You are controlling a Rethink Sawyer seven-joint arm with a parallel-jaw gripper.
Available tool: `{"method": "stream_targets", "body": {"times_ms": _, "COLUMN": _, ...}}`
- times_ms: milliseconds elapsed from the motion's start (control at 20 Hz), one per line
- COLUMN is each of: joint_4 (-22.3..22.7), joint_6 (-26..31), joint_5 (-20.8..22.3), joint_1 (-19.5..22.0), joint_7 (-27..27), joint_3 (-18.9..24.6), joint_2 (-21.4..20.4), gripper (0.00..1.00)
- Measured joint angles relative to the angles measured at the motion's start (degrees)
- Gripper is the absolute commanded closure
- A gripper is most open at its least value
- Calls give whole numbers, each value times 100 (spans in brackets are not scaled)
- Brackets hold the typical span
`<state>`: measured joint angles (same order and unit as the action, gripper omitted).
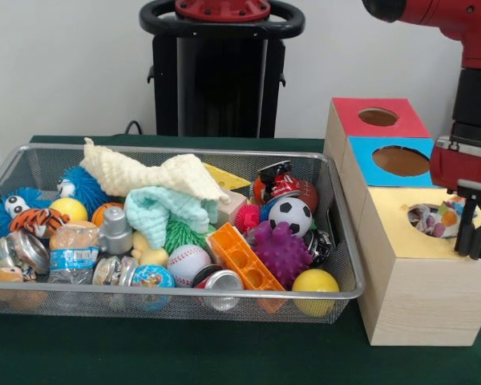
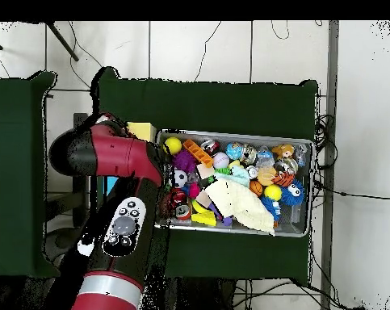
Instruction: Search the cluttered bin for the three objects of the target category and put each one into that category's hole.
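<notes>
No legible text or labels anywhere.

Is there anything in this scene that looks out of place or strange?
Nothing looks spilled or damaged. The wire bin is just heaped: the cream cloth drapes over the toys. The yellow-topped box has items in its hole, beside the gripper.

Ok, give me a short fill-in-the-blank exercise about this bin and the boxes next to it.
1. The gripper hangs over the box whose top is ____.
2. The box farthest from the camera in the front view has a ____ top.
3. The toys lie in a wire mesh ____.
4. The spiky ball beside the soccer ball is ____.

Missing words: yellow; red; bin; purple
</notes>
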<state>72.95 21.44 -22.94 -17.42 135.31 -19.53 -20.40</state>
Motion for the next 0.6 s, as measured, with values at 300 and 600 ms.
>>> {"method": "stream_targets", "body": {"times_ms": 300, "joint_4": 40, "joint_6": 1, "joint_5": 67, "joint_1": 206, "joint_7": 0, "joint_3": 247, "joint_2": -97, "gripper": 100}}
{"method": "stream_targets", "body": {"times_ms": 600, "joint_4": 57, "joint_6": 1, "joint_5": 475, "joint_1": 695, "joint_7": 0, "joint_3": 706, "joint_2": -218, "gripper": 100}}
